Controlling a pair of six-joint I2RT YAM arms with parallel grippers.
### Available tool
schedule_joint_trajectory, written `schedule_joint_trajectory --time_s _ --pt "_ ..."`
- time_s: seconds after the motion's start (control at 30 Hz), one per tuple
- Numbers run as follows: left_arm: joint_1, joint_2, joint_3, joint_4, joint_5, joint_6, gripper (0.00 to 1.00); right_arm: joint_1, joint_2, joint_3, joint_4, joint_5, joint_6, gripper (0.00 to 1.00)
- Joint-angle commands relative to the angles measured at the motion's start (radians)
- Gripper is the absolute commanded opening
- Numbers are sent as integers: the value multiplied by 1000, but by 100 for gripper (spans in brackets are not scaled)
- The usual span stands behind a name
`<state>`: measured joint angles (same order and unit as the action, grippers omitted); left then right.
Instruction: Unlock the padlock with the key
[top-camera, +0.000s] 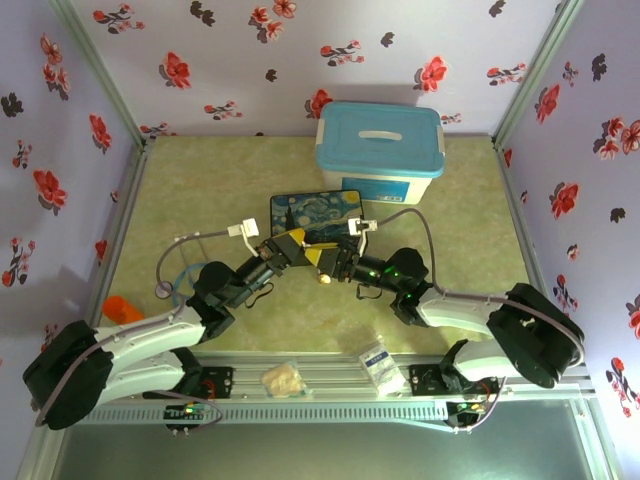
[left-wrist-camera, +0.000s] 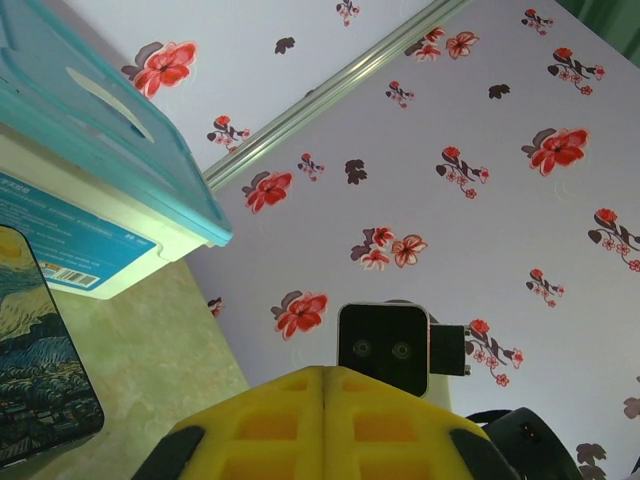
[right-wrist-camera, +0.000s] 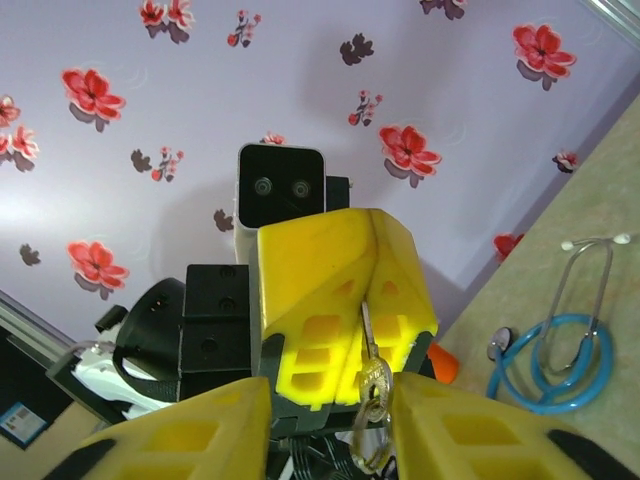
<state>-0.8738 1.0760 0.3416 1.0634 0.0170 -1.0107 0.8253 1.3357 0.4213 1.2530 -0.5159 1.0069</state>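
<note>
**Top external view:** The left end effector (top-camera: 303, 252) and the right end effector (top-camera: 337, 264) are positioned tip to tip above the table (top-camera: 200, 190), just in front of a Starry-Night tin box (top-camera: 315, 210). The brass padlock (top-camera: 325, 279) is seen just below the meeting point.

**Left wrist view:** The left fingers are pressed fully together.

**Right wrist view:** The left fingers are clamped on the thin silver blade of the key. The head of the key is located between the right fingers, which are held apart. Contact with them cannot be determined.
</note>
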Motion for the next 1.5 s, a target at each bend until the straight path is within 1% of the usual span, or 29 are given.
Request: schedule_joint_trajectory --time_s 0.0,0.2,0.23,0.3,0.4,0.47,0.5,0.53,0.63,0.73,0.77,0.8,0.83,0.93,0.97,1.03,1.07,1.1,1.17,1.23,1.3,1.37,1.47 --pt "2 -4 -10 57 -23 16 0 3 13 -9 74 14 6 30" --pt "2 -2 -10 58 -25 12 0 4 29 -6 81 17 9 29" --pt "2 -2 -10 58 -25 11 0 3 32 -7 84 17 9 28" --pt "2 -1 -13 60 -25 12 0 4 40 -8 93 20 10 22" --pt "2 2 -13 59 -26 9 0 3 43 -16 102 35 6 18" --pt "2 6 -14 58 -25 7 0 2 46 -23 114 44 3 9" --pt "4 7 -16 55 -26 12 0 1 47 -26 117 51 3 3" --pt "5 6 -24 52 -33 14 0 1 46 -27 115 61 1 0" --pt "7 5 -63 47 -74 -2 0 1 42 -29 83 75 -10 0" --pt "9 11 -77 30 -80 -9 0 -1 28 -37 53 80 -23 0" --pt "10 11 -75 15 -80 -7 11 -1 22 -39 40 82 -30 0" --pt "10 11 -78 4 -80 -6 34 -2 13 -44 19 85 -35 0" --pt "11 10 -81 2 -82 -5 50 -4 3 -44 -5 87 -42 0" --pt "33 -22 -96 -25 -83 0 54 -10 -57 -52 -165 124 -89 0" --pt "47 -47 -90 -89 -90 -3 57 -11 -91 -52 -266 149 -118 0" --pt "60 -116 -50 -337 -125 9 63 -11 -174 -46 -492 224 -183 0" --pt "55 -146 27 -558 -166 29 63 -11 -220 -40 -606 270 -213 0" --pt "48 -152 82 -709 -193 58 65 -13 -259 -38 -709 311 -238 0" --pt "45 -121 135 -828 -184 109 68 -27 -318 -42 -846 372 -262 0" --pt "46 -68 159 -856 -144 114 69 -44 -353 -40 -965 417 -271 0" --pt "43 2 163 -829 -83 111 70 -63 -364 -30 -1079 466 -295 0" --pt "40 70 168 -820 -63 115 77 -73 -371 -27 -1118 472 -317 0" --pt "24 159 162 -768 -55 140 77 -74 -383 -27 -1134 479 -335 0"
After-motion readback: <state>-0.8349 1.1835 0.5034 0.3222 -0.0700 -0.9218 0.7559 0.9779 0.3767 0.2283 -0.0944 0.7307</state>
